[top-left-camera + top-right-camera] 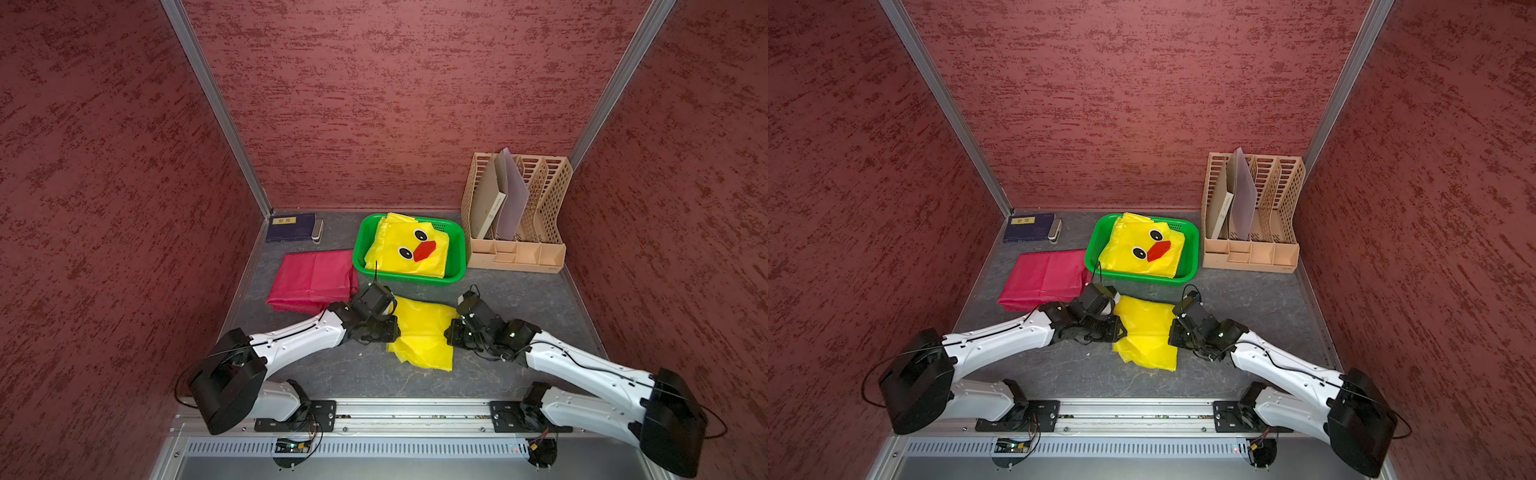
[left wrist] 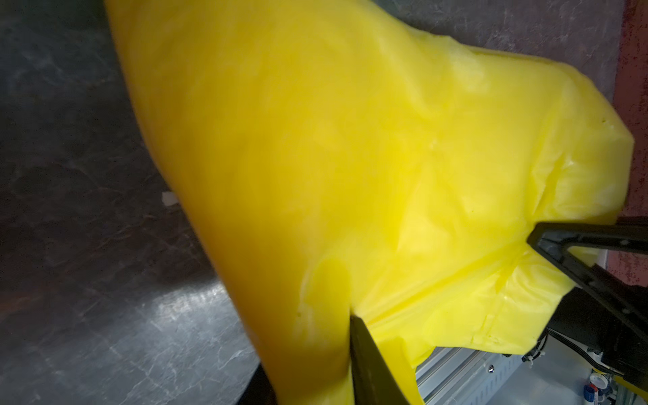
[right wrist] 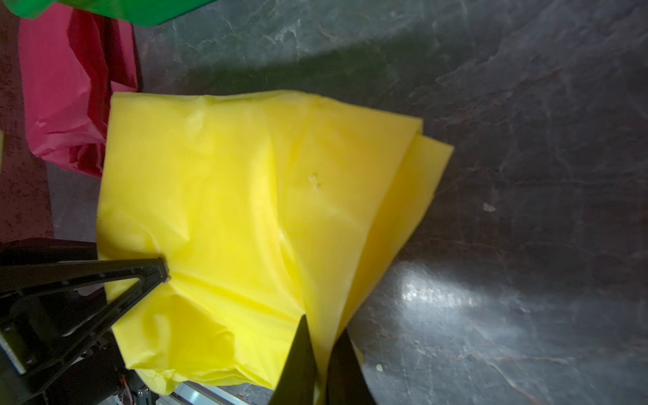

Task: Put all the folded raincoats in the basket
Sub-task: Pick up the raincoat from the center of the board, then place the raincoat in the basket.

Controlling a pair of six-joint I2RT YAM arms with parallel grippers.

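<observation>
A plain yellow folded raincoat point(image 1: 422, 332) point(image 1: 1146, 332) is held up over the grey table in front of the green basket point(image 1: 360, 249) point(image 1: 1092, 249). The basket holds a yellow raincoat with a duck face point(image 1: 411, 249) point(image 1: 1148, 249). My left gripper point(image 1: 392, 328) point(image 2: 326, 326) is part open around the plain raincoat's left edge, and the sheet hides one of its fingers. My right gripper point(image 1: 451, 332) point(image 3: 324, 326) is shut on the right edge, with the plastic pinched between both fingertips. The raincoat point(image 2: 350, 157) point(image 3: 245, 210) bunches at each gripper, and its near part hangs down to the table.
A pink folded raincoat point(image 1: 311, 282) point(image 3: 63, 105) lies left of the basket, close behind my left wrist. A beige lattice file rack point(image 1: 515, 216) with folders stands at the back right. A dark blue book point(image 1: 291, 226) lies in the back left corner. Red walls close three sides.
</observation>
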